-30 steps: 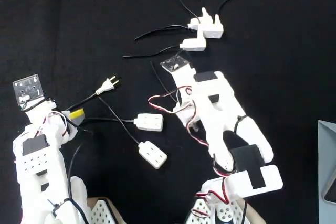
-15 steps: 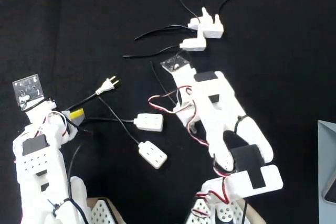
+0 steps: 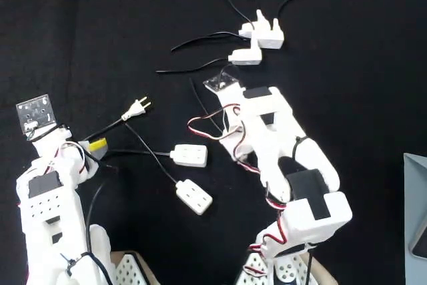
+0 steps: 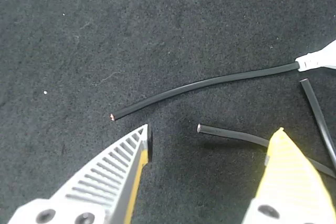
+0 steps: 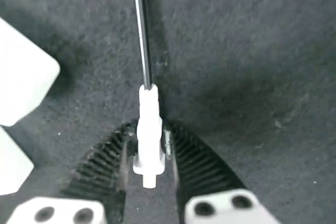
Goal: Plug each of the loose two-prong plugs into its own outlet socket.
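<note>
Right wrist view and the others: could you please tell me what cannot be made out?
Plug: right wrist view, only one prong showing, the right gripper, shut around it.
White block: right wrist view, cut by the edge, sockets unseen.
Second plug: left wrist view, its prongs cut off by the edge.
Far outlets: high view, sockets too small to see.

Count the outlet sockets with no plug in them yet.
2. The farther socket lies mid-table. The nearer socket lies just beside it, closer to the robot. The right arm could hide others.

White arms (image 3: 273, 138), red wiring (image 3: 198, 123); left tool (image 4: 212, 129) part yellow (right tool (image 5: 148, 132) black, ribbed).
</note>
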